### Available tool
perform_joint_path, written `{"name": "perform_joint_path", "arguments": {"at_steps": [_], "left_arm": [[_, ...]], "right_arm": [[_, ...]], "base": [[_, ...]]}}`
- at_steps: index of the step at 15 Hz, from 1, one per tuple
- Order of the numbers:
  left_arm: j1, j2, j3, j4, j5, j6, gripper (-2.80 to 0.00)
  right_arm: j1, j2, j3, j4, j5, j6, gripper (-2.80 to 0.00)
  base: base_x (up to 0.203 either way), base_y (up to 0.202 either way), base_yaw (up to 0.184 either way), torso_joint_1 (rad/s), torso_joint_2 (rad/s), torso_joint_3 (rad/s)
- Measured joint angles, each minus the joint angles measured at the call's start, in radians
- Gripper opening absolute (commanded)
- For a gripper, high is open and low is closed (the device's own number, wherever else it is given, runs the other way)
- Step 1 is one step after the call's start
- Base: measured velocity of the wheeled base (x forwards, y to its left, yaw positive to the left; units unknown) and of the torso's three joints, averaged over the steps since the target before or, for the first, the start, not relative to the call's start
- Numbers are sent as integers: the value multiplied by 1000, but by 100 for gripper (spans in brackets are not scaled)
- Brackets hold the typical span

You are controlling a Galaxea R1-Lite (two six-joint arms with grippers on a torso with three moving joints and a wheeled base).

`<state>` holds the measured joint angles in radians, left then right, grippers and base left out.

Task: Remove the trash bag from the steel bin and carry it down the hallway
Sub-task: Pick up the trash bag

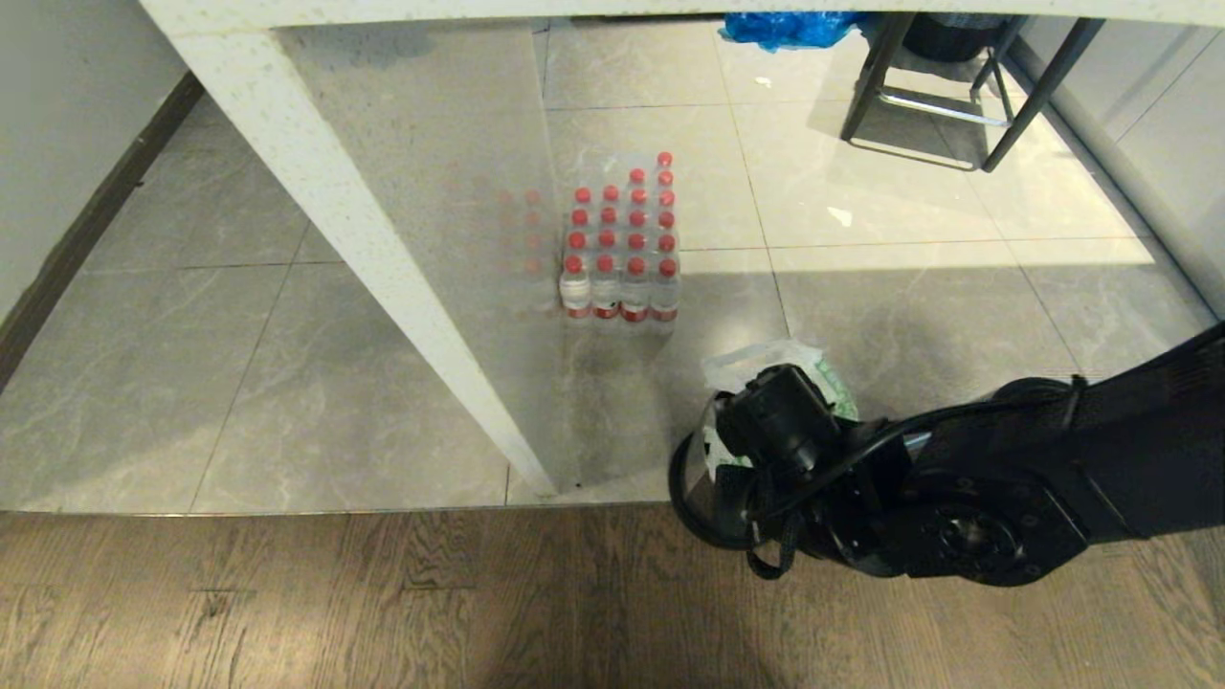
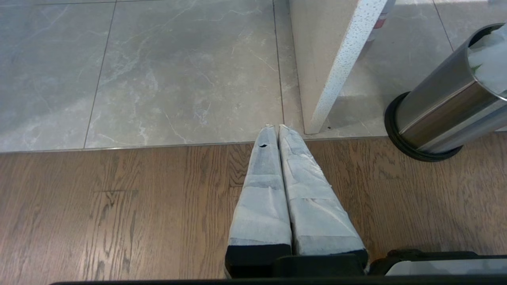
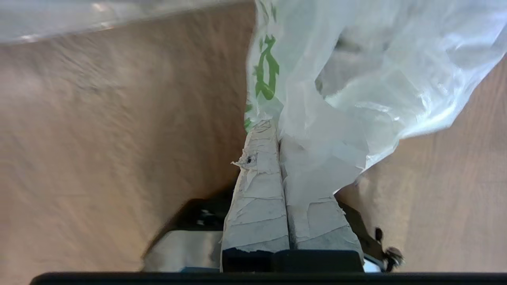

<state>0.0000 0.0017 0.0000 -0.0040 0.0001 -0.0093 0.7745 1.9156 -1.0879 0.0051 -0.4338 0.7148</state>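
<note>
The trash bag [image 3: 376,79] is thin white crinkly plastic with green print. My right gripper [image 3: 273,128] is shut on a fold of it, and the rest billows beyond the fingertips. In the head view my right arm [image 1: 1005,478] reaches in from the right, covering most of the steel bin's black rim [image 1: 681,498]; part of the bag [image 1: 766,359] shows behind the wrist. In the left wrist view, the steel bin [image 2: 443,103] stands across the edge where the tiles meet the wood floor with white plastic [image 2: 489,59] at its mouth. My left gripper [image 2: 276,127] hangs shut and empty to its left. The hallway is out of view.
A white speckled counter leg [image 1: 383,268] slants down to the floor just left of the bin. A wrapped pack of red-capped water bottles [image 1: 622,249] stands on the grey tiles behind. A black stool frame [image 1: 957,96] and a blue bag [image 1: 785,29] sit far back.
</note>
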Motion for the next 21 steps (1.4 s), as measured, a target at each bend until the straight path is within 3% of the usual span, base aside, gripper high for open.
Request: {"name": "perform_joint_path", "arguments": {"at_steps": [6,16,21], "left_arm": [[0,0,0,0,0,0,-280],[0,0,0,0,-1,0,-280],[0,0,0,0,0,-1,-280]], "right_arm": [[-1,-88,-19,38,-84,-58,-280],[-30,24,124,177,-22,82,-280],[-73,84,130,107,-102,83,-280]], "base": [[0,0,0,0,0,0],[0,0,0,0,0,0],[0,0,0,0,0,0]]}}
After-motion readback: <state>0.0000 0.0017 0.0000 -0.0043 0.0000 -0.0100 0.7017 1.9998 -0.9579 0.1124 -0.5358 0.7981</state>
